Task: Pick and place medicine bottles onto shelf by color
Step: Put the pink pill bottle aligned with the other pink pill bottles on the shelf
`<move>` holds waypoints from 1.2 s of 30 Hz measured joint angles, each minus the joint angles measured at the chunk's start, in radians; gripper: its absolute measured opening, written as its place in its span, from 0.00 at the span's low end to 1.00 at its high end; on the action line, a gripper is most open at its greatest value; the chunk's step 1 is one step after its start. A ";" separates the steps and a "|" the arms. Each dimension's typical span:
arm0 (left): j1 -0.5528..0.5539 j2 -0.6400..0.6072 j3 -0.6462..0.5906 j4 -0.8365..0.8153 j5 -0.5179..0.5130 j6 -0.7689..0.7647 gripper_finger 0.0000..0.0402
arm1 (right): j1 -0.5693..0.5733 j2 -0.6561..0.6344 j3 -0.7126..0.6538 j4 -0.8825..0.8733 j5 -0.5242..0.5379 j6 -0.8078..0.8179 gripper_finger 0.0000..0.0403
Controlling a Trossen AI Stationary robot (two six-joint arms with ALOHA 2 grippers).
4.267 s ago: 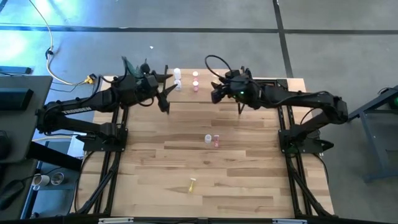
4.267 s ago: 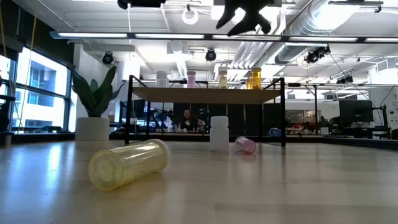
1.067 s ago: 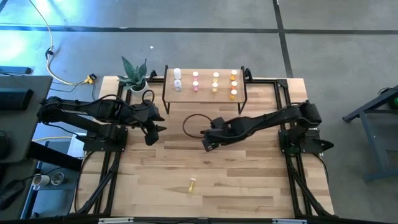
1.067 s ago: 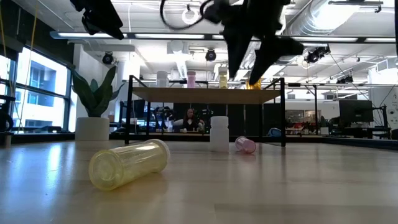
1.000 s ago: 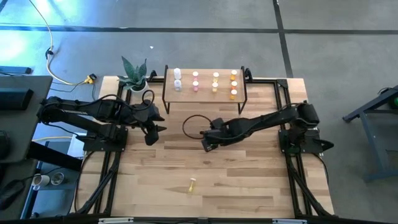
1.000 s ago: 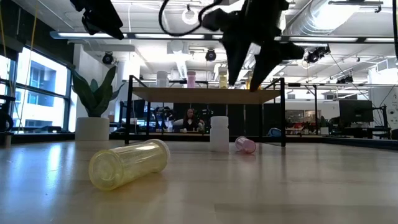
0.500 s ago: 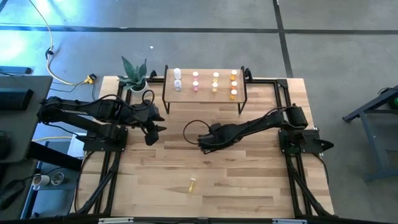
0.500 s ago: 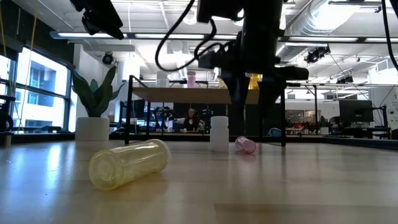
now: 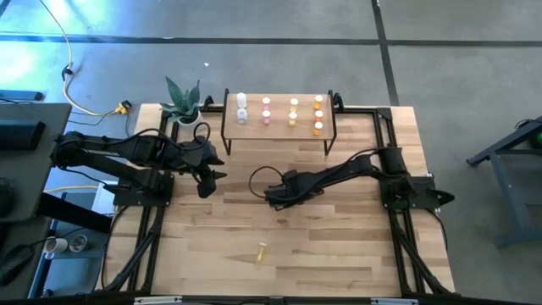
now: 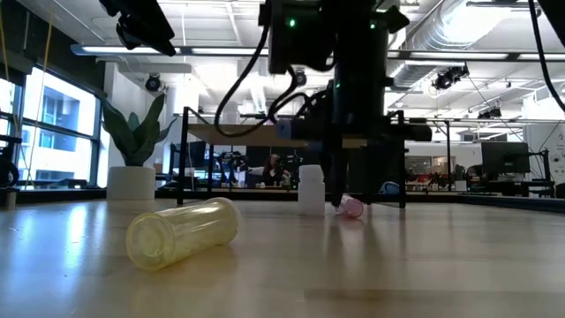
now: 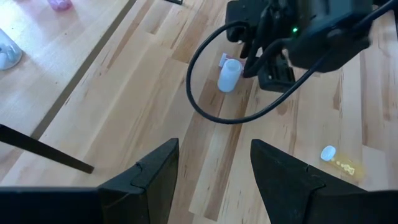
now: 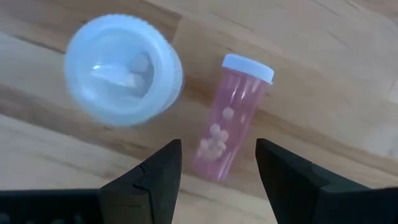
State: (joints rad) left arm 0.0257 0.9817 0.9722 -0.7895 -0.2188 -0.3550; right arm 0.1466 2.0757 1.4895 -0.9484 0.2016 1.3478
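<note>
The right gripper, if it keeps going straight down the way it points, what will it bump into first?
Most likely the pink bottle lying on its side. It sits between the open fingers of the right gripper, with the upright white bottle just beside. How far away it is remains unclear.

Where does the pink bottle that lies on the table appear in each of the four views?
High view: hidden under the right gripper.
Low view: pink bottle lying right of the white bottle.
Left wrist view: a pink sliver behind the white bottle.
Right wrist view: centre, between the open fingers.
Shared landmark: the upright white bottle beside it.
</note>
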 joint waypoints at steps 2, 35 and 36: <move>0.000 0.000 0.000 0.000 0.000 0.000 0.47 | -0.003 0.011 0.000 0.000 0.000 -0.002 0.49; 0.000 0.000 0.000 0.000 0.087 0.020 0.47 | 0.048 -0.060 0.003 -0.098 -0.066 0.061 0.22; 0.000 0.000 0.000 0.000 0.087 0.027 0.47 | 0.052 -0.075 0.003 -0.104 -0.060 0.071 0.22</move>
State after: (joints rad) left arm 0.0254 0.9815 0.9726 -0.7898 -0.1318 -0.3284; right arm 0.1989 2.0007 1.4929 -1.0526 0.1417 1.4186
